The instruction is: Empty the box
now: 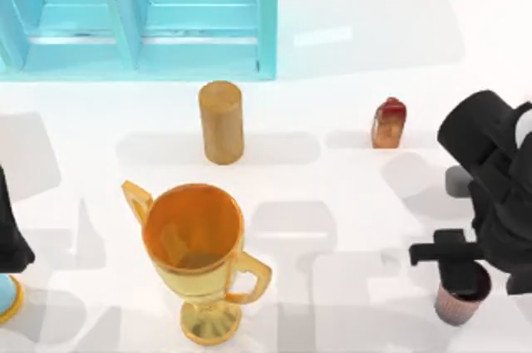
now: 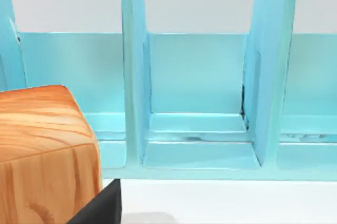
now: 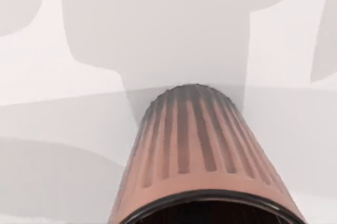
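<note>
The box (image 1: 137, 17) is large and light blue, with thick walls and inner dividers, and stands at the far left of the table. In the left wrist view the compartments of the box (image 2: 197, 129) that face the camera hold nothing. My right gripper (image 1: 455, 263) sits at the front right, directly over a pink ribbed cup (image 1: 459, 299). The cup (image 3: 197, 150) has a black rim and sits very close to the right wrist camera. My left arm (image 1: 10, 237) is at the left edge. A wooden block (image 2: 45, 155) sits close to the left wrist camera, a black part against its lower edge.
A tan wooden cylinder (image 1: 221, 120) stands just in front of the box. In the front middle is a golden two-handled trophy cup (image 1: 195, 257). A small red object (image 1: 388, 123) is to the right of centre. A blue and yellow item (image 1: 5, 299) peeks in at the front left.
</note>
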`<state>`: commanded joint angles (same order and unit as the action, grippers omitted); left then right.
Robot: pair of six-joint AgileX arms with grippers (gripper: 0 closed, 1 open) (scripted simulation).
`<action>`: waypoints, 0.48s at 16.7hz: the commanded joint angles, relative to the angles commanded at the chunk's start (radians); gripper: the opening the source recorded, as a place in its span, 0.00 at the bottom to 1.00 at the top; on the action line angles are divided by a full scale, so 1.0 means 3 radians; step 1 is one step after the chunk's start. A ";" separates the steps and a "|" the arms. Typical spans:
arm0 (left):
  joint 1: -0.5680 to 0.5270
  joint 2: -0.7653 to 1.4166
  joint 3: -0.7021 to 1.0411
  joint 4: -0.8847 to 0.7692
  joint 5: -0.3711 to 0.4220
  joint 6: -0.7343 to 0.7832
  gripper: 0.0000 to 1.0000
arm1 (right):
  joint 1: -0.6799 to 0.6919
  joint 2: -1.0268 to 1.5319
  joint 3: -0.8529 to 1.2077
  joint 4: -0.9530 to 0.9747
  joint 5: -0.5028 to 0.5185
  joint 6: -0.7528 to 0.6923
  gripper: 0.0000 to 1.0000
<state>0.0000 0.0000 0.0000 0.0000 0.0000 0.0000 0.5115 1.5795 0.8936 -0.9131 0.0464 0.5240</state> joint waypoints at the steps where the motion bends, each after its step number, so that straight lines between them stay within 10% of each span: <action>1: 0.0000 0.0000 0.0000 0.0000 0.0000 0.0000 1.00 | 0.0000 0.0000 0.0000 0.0000 0.0000 0.0000 0.90; 8: 0.0000 0.0000 0.0000 0.0000 0.0000 0.0000 1.00 | 0.0000 0.0000 0.0000 0.0000 0.0000 0.0000 1.00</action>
<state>0.0000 0.0000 0.0000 0.0000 0.0000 0.0000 0.5115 1.5795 0.8936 -0.9131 0.0464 0.5240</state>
